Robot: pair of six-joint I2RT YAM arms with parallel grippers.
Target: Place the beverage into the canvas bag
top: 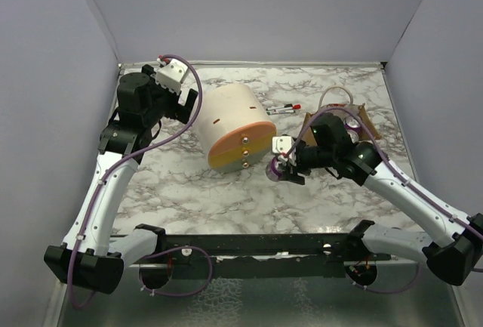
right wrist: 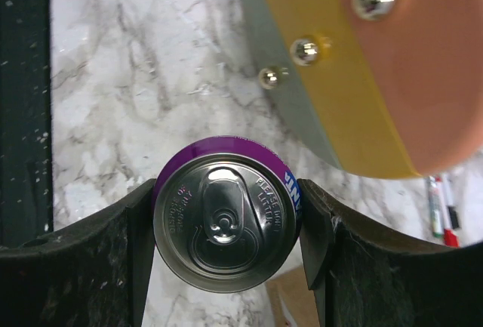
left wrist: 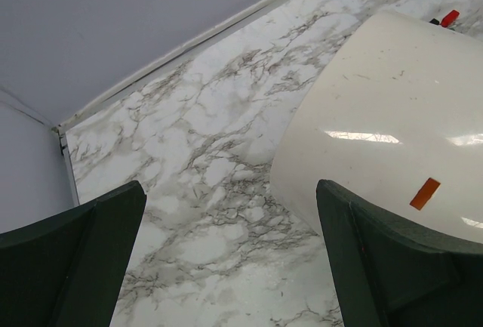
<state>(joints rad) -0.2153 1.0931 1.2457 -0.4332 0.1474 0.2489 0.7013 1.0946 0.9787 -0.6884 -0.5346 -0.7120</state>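
The right gripper is clamped on the beverage, a purple can held tilted, one finger on each side. It is near the front right of the cream-and-orange cylinder, close to the cylinder's orange end. The cylinder lies on its side on the marble table. To the right of the cylinder, partly hidden behind the right arm, sits the canvas bag. At the left of the cylinder the left gripper has its fingers wide apart, holding nothing. To the right of the cylinder lie three markers.
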